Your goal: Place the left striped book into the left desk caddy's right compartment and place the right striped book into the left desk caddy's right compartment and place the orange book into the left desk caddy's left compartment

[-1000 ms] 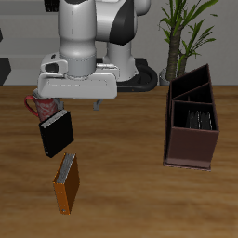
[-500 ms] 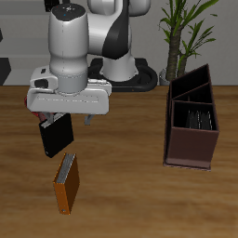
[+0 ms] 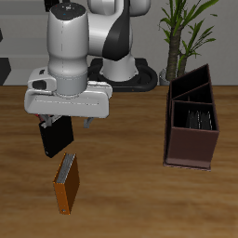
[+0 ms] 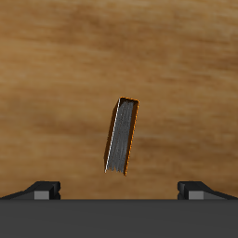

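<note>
One book remains: the orange book (image 3: 66, 182) lies on the bench near its front edge, thin, stiff, light. Grip across its spine. Hand (image 4: 119, 189) spread, empty.

Arm is reaching forward from the base and folding down over the table, with the white wrist housing sitting level and the gripper (image 3: 72, 119) pointing straight down, hanging above the surface without touching it. Jaws are standing wide apart: in the wrist view both fingertips (image 4: 42, 189) are showing only as short dark stubs near opposite edges, with nothing between them. Gripper is holding nothing.
</note>
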